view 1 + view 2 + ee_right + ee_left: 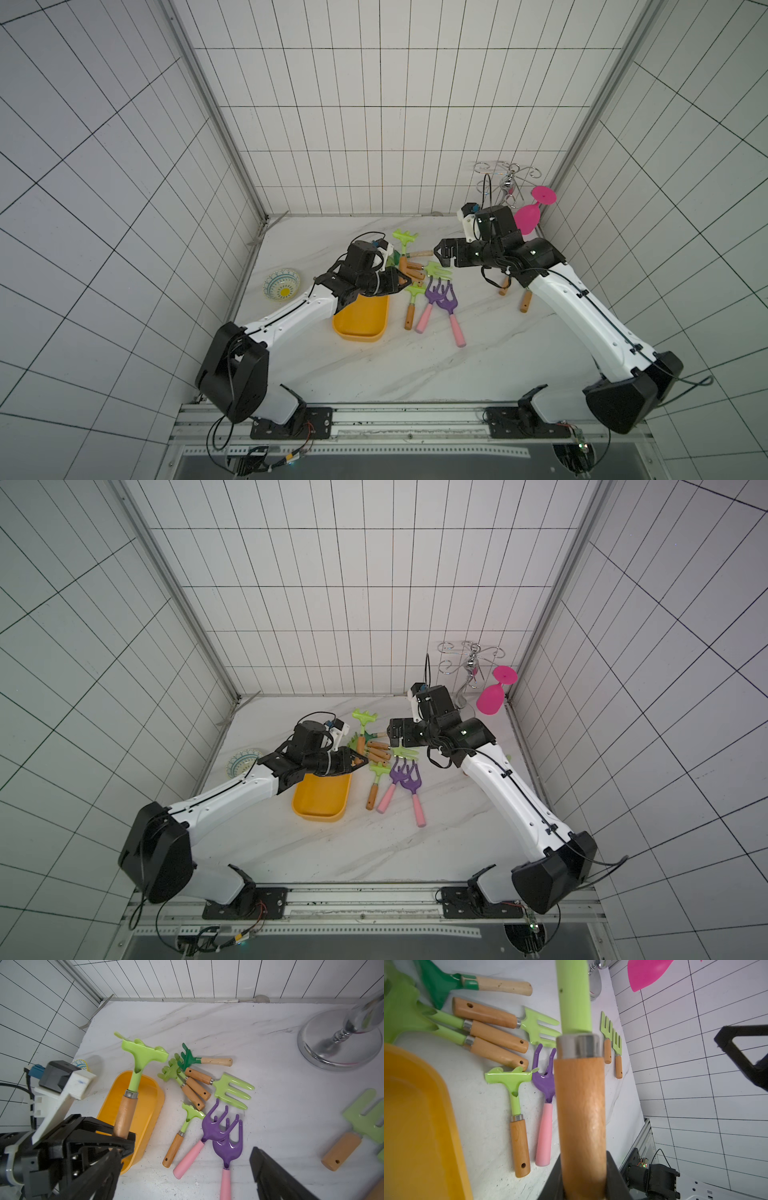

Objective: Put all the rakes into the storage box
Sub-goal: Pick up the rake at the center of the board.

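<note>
Centrally, the rake (127,1105) is shown clamped at the butt of its wooden handle by the left gripper (122,1140). It is lifted clear of the table (270,1047) and tilted, with its light-green head pointing towards the back wall beyond the far end of the storage box (160,1095); it is not yet laid inside. The right gripper (442,253) is seen spread wide and empty above the tool pile.

The rake is judged stiff and light but head-heavy, with a smooth, glossy handle. Held so near the handle's end, it may be expected to swing or slip in the jaws; a hold nearer the steel ferrule would be steadier. As the box appears scarcely longer than the tool, lengthwise alignment is called for before release.

Beside the box's long wall lie a small green rake (182,1126), two purple forks (220,1132) with pink handles, and a bundle of wooden-handled tools (193,1084); these could be struck during lowering. A patterned plate (282,284), chrome stand (336,1043) and pink goblet (528,218) stand well apart.
</note>
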`<state>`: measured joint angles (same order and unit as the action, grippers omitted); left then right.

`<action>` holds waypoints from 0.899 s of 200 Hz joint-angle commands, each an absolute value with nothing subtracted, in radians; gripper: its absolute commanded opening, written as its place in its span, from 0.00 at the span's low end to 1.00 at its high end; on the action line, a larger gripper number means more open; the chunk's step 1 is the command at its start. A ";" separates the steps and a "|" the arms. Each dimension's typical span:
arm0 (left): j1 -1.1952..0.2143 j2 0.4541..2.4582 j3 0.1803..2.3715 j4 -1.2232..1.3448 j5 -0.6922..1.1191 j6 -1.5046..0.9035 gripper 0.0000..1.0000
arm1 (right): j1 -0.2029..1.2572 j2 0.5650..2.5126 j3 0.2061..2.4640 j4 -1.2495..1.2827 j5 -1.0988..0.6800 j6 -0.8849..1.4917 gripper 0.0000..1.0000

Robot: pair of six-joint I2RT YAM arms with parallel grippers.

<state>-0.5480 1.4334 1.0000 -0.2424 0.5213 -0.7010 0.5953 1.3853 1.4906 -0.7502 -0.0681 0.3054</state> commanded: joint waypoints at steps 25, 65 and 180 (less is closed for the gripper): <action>-0.445 1.310 0.848 -0.255 0.638 -0.762 0.12 | 0.505 1.389 1.361 -0.757 -0.109 0.280 1.00; -0.376 1.298 0.750 -0.243 0.696 -0.795 0.13 | 0.473 1.408 1.312 -0.759 -0.147 0.272 0.99; -0.294 1.602 0.752 -0.182 0.788 -0.764 0.13 | 0.440 1.444 1.274 -0.763 -0.168 0.261 0.98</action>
